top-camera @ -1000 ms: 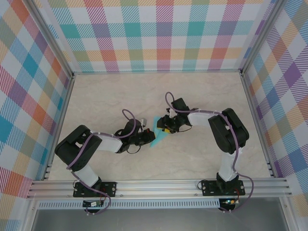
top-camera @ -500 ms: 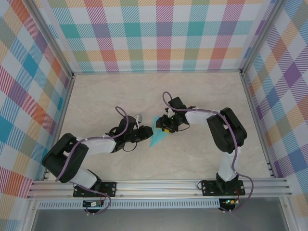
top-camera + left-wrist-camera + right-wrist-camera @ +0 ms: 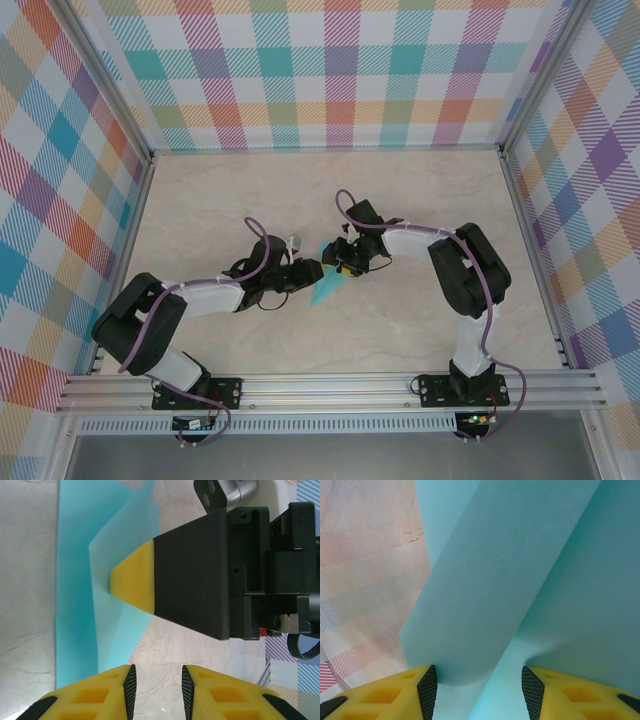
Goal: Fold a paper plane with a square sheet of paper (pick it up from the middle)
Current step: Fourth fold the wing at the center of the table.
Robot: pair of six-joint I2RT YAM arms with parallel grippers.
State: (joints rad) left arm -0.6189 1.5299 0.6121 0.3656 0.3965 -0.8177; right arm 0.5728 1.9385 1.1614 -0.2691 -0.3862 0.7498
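Two arms meet near the middle of the pale marble-look table, their heads nearly nose to nose over a turquoise sheet of paper. From above, the sheet lies on the table as a narrow pointed shape, its tip aimed toward the near edge and slightly left. The left gripper comes in from the left and sits at the paper's left edge. The right gripper comes in from the right and sits over its upper end.

From the left wrist, the left gripper has its yellow fingers a small way apart, with bare table showing between the black pads and nothing held. The paper lies just beyond and to one side of them, with folded layers overlapping. A yellow fingertip of the right gripper rests on one of those folded flaps (only the one finger can be made out from this side).

From the right wrist, the right gripper has its fingers well apart. The paper runs up between them as a raised band with a crease along each side. Whether either pad touches it I cannot tell. A strip of table shows at the left.
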